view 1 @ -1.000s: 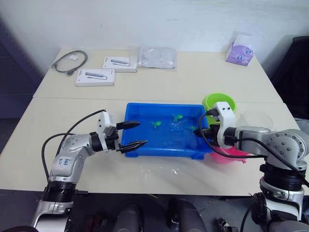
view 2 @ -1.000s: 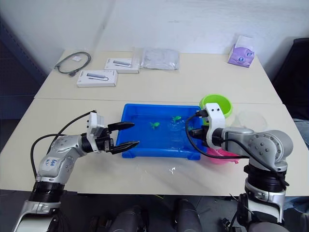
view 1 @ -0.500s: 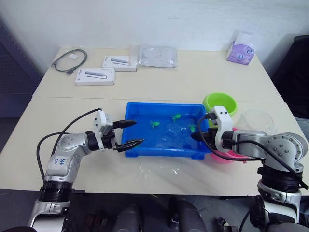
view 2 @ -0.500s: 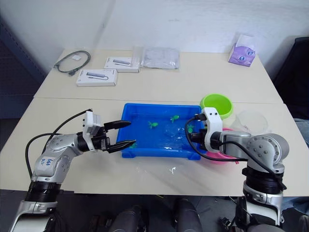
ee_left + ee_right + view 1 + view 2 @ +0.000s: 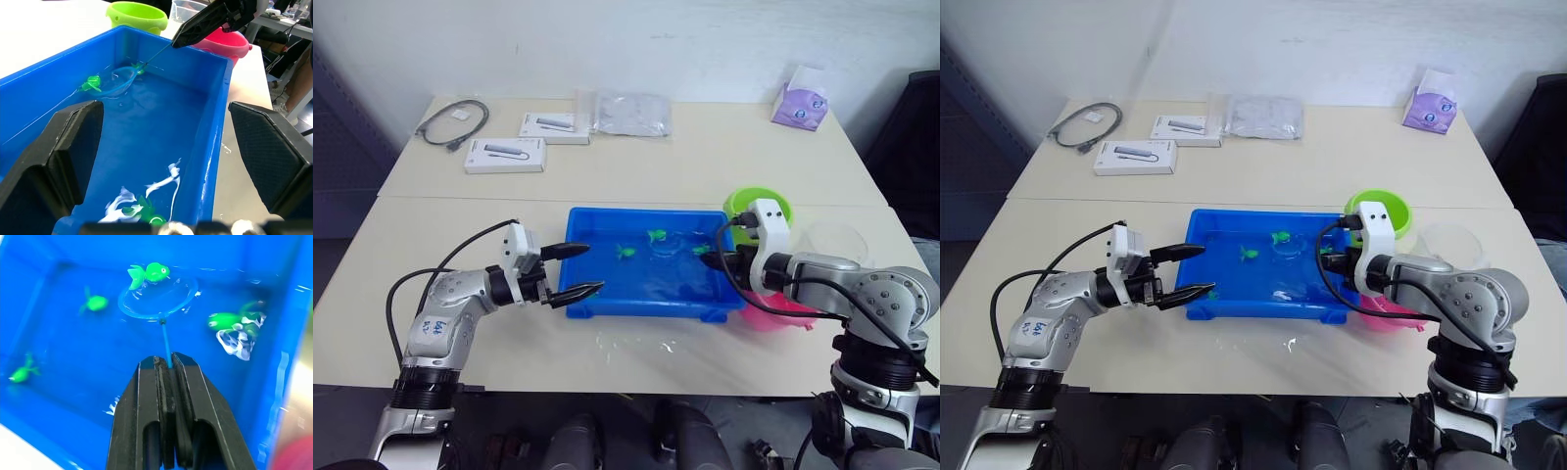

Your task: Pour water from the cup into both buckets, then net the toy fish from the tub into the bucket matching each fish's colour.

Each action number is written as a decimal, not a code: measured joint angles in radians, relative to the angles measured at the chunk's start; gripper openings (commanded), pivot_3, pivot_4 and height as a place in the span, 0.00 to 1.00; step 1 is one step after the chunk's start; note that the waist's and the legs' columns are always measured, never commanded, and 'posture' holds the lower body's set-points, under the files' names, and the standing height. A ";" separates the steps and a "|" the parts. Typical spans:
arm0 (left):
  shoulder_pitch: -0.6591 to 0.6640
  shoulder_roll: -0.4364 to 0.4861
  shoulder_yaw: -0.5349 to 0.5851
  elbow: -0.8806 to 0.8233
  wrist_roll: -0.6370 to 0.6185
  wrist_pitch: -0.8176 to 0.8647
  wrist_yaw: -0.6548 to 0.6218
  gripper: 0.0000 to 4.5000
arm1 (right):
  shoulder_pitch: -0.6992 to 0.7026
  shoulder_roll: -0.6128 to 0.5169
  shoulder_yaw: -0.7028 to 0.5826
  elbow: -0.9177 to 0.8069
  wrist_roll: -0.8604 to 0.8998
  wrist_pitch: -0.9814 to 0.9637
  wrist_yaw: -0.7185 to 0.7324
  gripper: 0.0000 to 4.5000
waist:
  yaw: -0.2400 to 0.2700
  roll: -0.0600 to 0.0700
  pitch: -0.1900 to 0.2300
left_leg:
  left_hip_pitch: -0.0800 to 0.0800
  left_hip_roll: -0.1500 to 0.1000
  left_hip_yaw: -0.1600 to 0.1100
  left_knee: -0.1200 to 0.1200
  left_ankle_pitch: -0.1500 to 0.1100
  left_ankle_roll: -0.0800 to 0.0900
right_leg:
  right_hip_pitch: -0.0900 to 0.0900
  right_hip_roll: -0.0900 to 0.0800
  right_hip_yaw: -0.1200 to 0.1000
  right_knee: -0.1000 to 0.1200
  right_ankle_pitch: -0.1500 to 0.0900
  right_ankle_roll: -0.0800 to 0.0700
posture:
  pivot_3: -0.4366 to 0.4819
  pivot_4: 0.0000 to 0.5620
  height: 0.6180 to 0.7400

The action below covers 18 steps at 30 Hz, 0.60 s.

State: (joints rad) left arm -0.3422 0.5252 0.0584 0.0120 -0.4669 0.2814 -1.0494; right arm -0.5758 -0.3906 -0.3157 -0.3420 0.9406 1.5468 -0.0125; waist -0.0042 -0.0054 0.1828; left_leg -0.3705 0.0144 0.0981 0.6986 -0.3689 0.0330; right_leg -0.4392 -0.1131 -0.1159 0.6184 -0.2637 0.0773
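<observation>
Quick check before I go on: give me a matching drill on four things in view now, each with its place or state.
Things:
1. net
2. left tool
3. lime bucket
4. purple pack

Places or states:
A. far right corner of the table
B. fingers apart at the tub's left end
C. hoop in the water beside a green fish
D. behind the right tool

Pairs: 1-C, 2-B, 3-D, 4-A
</observation>
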 measured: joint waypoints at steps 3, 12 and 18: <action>0.000 0.001 0.000 0.000 0.000 0.000 0.000 0.98 | 0.004 0.001 -0.005 -0.014 0.000 -0.017 0.025 0.00 | 0.000 0.000 0.000 | 0.000 0.000 0.000 0.000 0.000 0.000 | 0.000 0.000 0.000 0.000 0.000 0.000 | 0.48 0.27 1.00; 0.007 0.015 0.006 -0.002 0.000 0.000 0.000 0.98 | 0.116 -0.089 -0.006 -0.122 0.030 -0.102 0.205 0.00 | 0.002 0.000 0.000 | 0.000 0.000 0.000 0.000 0.000 0.000 | 0.000 0.000 0.000 0.000 0.000 0.000 | 0.48 0.27 1.00; 0.021 0.040 0.019 -0.003 -0.001 0.000 -0.009 0.98 | 0.258 -0.189 -0.009 -0.233 0.065 -0.187 0.342 0.00 | 0.003 0.000 0.000 | 0.000 0.000 -0.001 0.000 0.000 0.000 | 0.001 0.000 0.000 -0.001 0.000 0.000 | 0.48 0.27 1.00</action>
State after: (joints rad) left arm -0.3215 0.5647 0.0772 0.0091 -0.4679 0.2814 -1.0586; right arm -0.3176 -0.5800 -0.3251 -0.5752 1.0059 1.3594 0.3299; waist -0.0008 -0.0054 0.1829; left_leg -0.3703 0.0144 0.0974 0.6984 -0.3690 0.0331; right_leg -0.4385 -0.1134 -0.1161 0.6174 -0.2637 0.0774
